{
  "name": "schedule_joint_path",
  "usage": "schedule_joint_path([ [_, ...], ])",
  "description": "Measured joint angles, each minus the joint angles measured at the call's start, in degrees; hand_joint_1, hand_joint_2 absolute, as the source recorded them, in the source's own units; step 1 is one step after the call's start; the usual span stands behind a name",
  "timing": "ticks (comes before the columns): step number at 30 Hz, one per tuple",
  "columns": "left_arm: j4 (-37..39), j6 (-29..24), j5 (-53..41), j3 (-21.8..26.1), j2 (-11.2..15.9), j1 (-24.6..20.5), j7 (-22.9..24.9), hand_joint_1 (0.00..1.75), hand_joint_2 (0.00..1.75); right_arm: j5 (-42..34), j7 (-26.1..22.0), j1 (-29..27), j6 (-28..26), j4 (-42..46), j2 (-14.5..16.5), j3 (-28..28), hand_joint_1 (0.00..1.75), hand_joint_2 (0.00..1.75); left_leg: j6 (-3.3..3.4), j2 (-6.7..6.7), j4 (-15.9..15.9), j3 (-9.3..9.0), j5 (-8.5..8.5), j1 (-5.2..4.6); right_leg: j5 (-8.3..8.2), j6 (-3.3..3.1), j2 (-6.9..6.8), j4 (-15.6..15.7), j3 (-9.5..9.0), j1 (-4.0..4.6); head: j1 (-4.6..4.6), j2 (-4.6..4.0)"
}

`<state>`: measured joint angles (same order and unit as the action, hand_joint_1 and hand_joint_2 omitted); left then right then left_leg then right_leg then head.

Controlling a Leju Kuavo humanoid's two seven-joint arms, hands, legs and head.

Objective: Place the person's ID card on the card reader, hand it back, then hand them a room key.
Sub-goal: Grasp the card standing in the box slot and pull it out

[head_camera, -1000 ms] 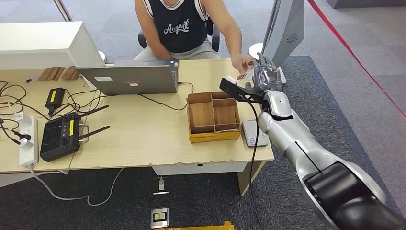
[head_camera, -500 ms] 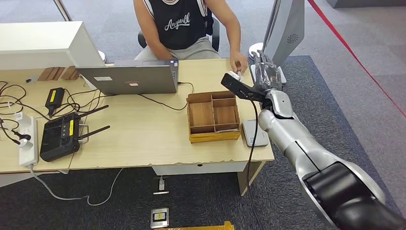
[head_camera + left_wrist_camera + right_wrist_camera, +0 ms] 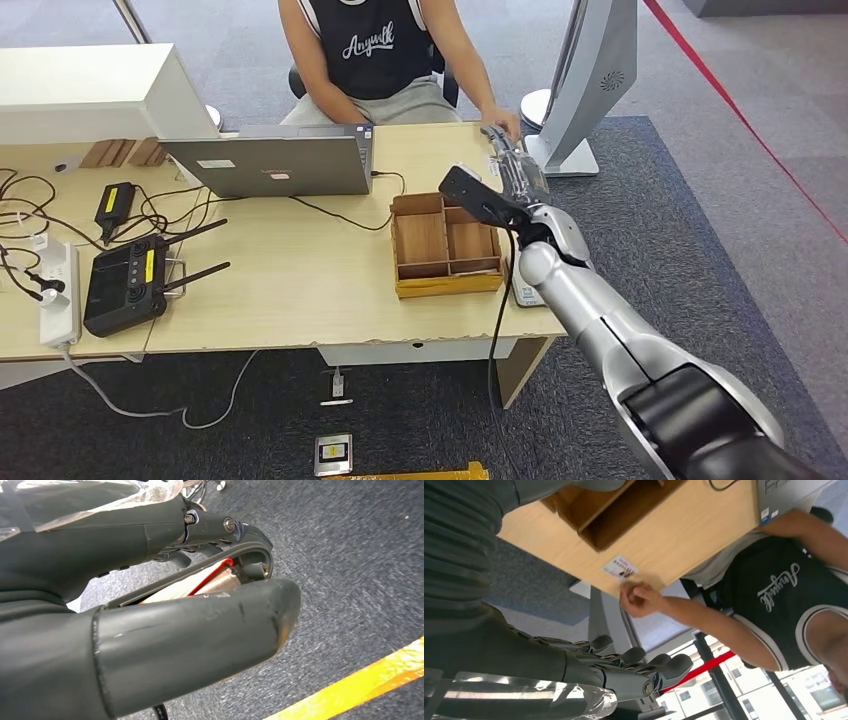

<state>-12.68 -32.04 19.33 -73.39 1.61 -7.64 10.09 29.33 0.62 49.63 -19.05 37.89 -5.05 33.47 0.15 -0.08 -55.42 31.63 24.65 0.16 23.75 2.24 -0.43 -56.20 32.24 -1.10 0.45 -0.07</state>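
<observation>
My right hand (image 3: pixel 510 165) reaches over the desk's far right part, just beyond the wooden box (image 3: pixel 447 283), with its fingers (image 3: pixel 634 662) stretched out and nothing in them. The ID card (image 3: pixel 620 567) lies flat on the desk near the edge, right beside the person's hand (image 3: pixel 639 599). That hand (image 3: pixel 500 122) rests at the desk's far edge, just past my fingertips. The grey card reader (image 3: pixel 522 293) sits right of the box, mostly hidden under my forearm. My left hand (image 3: pixel 175 580) hangs over the carpet, fingers curled close against the thumb; a tan, red-edged surface shows in the gap.
An open laptop (image 3: pixel 270 165) stands at the back middle of the desk (image 3: pixel 300 290), with a remote controller, cables and a power strip (image 3: pixel 58 295) on the left. A monitor stand (image 3: pixel 570 155) rises at the back right corner. The person sits behind the desk.
A second ago my right hand held the card out by the monitor stand, with the person's hand on it. The card now lies on the desk, and my empty hand has swung left.
</observation>
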Motion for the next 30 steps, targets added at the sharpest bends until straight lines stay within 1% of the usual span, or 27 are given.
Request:
schedule_joint_path([
  [6,0.00,-0.48,0.70,0.37,0.38,0.34,0.16,0.00,0.00,-3.53,0.90,-8.27,2.95,10.10,-2.08,0.85,0.00,1.75,0.00,-0.01,0.00,0.00,0.01,0.01,0.01,-0.01,0.00,0.04,-0.01,0.01,0.01,0.00],
  [11,0.00,-0.57,0.72,0.46,0.63,0.46,0.15,0.00,0.00,-4.27,0.94,-13.69,3.31,16.32,-4.07,1.51,0.00,1.75,0.00,0.01,0.00,0.01,0.02,0.00,0.00,-0.01,0.01,0.04,-0.01,0.00,0.00,0.00],
  [20,0.00,-0.57,0.70,0.85,0.69,0.50,0.14,0.00,0.00,-3.74,0.95,-16.93,3.38,21.93,-6.11,2.63,0.00,1.75,0.00,0.00,0.01,-0.01,0.01,0.01,0.00,-0.02,0.01,0.04,-0.02,0.02,0.01,0.00],
  [26,0.00,-0.58,0.38,0.89,0.69,0.49,0.16,0.00,0.00,-1.37,1.09,-18.86,3.32,22.90,-6.55,3.72,0.00,1.75,0.00,0.00,0.01,0.01,0.02,0.01,0.00,-0.01,0.01,0.04,-0.01,0.01,0.01,0.00],
  [30,0.00,-0.57,-0.10,0.89,0.69,0.48,0.19,0.00,0.00,1.61,2.28,-19.42,2.66,22.90,-6.72,4.47,0.00,1.75,0.00,0.00,0.01,0.01,0.02,0.01,0.00,-0.01,0.01,0.05,-0.01,0.01,0.01,0.00],
])
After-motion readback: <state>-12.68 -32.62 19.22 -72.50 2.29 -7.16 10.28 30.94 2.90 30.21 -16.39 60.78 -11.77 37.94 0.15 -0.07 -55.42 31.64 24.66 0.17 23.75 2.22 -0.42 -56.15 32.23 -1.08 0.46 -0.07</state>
